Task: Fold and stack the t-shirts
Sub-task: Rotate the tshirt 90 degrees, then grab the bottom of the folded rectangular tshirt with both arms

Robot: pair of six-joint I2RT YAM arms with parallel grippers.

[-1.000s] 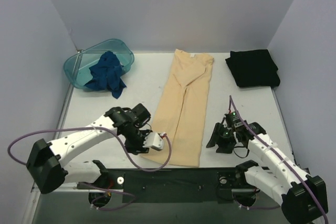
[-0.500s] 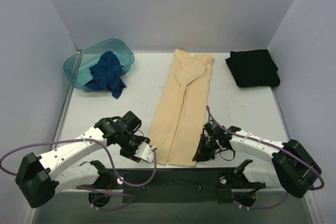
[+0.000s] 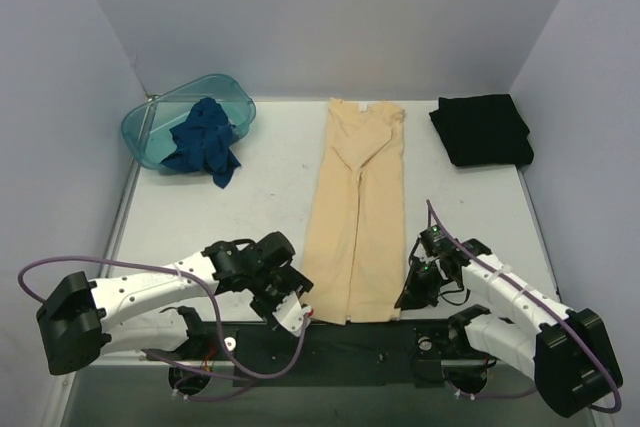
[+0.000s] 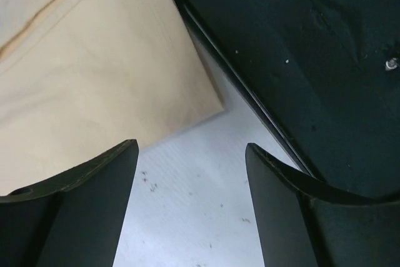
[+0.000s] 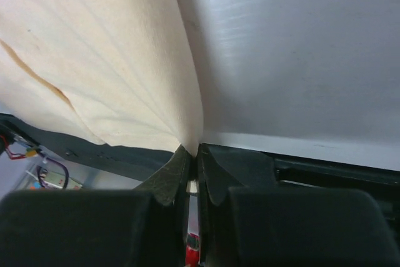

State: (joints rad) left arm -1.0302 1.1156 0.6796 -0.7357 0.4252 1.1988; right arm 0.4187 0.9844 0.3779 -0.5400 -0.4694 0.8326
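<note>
The pale yellow-tan t-shirt [image 3: 357, 217] lies folded into a long strip down the table's middle. My right gripper [image 3: 412, 292] is shut on its near right corner, and the cloth [image 5: 106, 60] is pinched between the right gripper's [image 5: 194, 151] fingertips. My left gripper [image 3: 290, 305] is open and empty over bare table just off the shirt's near left corner [image 4: 94, 73], with nothing between the left gripper's [image 4: 190, 154] fingers. The black t-shirt [image 3: 482, 129] lies folded at the back right. The dark blue t-shirt [image 3: 205, 140] is crumpled and hangs over the basin's rim.
A teal translucent basin [image 3: 150, 125] stands at the back left. The dark mounting plate [image 3: 340, 339] runs along the table's near edge, also in the left wrist view [image 4: 300, 60]. Grey walls enclose the table on three sides.
My right gripper has moved right with the tan shirt's near corner, so the strip lies straighter. My left gripper has moved right and toward the near edge, off the shirt.
</note>
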